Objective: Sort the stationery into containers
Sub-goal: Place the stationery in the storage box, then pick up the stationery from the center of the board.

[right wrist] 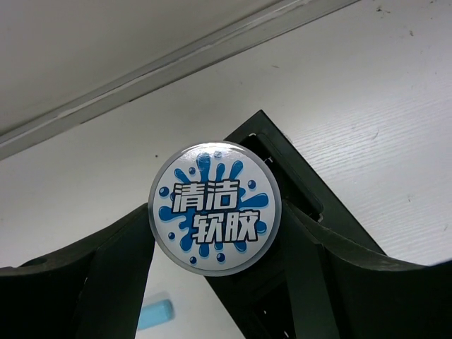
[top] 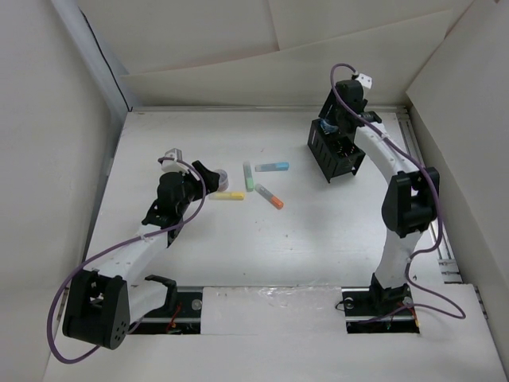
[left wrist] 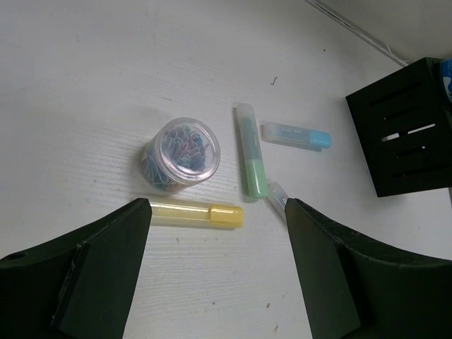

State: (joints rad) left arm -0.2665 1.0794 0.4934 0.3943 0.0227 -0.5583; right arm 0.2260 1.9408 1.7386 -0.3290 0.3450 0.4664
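Several markers lie mid-table: yellow (top: pixel 231 195) (left wrist: pixel 198 213), green (top: pixel 248 177) (left wrist: pixel 251 159), light blue (top: pixel 272 167) (left wrist: pixel 296 135), and white with an orange tip (top: pixel 270 196), partly hidden behind my finger in the left wrist view (left wrist: pixel 277 194). A small clear jar of coloured clips (top: pixel 223 177) (left wrist: pixel 182 152) lies beside the yellow marker. My left gripper (top: pixel 203 171) (left wrist: pixel 219 272) is open and empty, just short of the yellow marker. My right gripper (top: pixel 330 127) (right wrist: pixel 215 244) is shut on a bluish-white round piece (right wrist: pixel 215 217), held over the black organizer (top: pixel 336 151) (right wrist: pixel 300 180) (left wrist: pixel 406 127).
White walls enclose the table at the back and on both sides. A metal rail runs along the right edge (top: pixel 433 207). The organizer stands at the back right, with bare table (top: pixel 318 239) between it and the arm bases.
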